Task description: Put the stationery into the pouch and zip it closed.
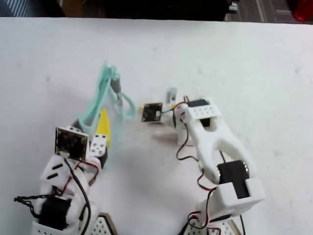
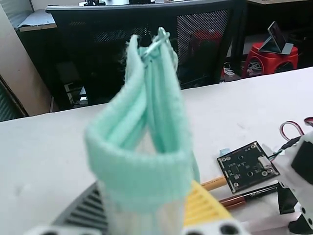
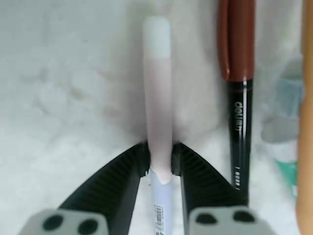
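A mint-green mesh pouch (image 1: 99, 100) is held up off the white table, with my left gripper (image 1: 100, 138) shut on its lower end. In the left wrist view the pouch (image 2: 146, 147) rises between the grey and yellow fingers (image 2: 205, 205), its zipper pull (image 2: 159, 36) at the far tip. My right gripper (image 3: 160, 156) points down at the table's middle, shut on a white-and-pink pen (image 3: 159, 88) lying flat. Beside that pen lie a brown-and-black pen (image 3: 239, 73) and an orange pencil (image 3: 307, 98).
A small teal-and-grey item (image 3: 283, 137) lies between the dark pen and the pencil. The right arm's camera board (image 2: 247, 166) sits close to the pouch. A dark mesh chair (image 2: 146, 49) stands beyond the table's far edge. Bare table (image 1: 244, 58) spreads at the back and right.
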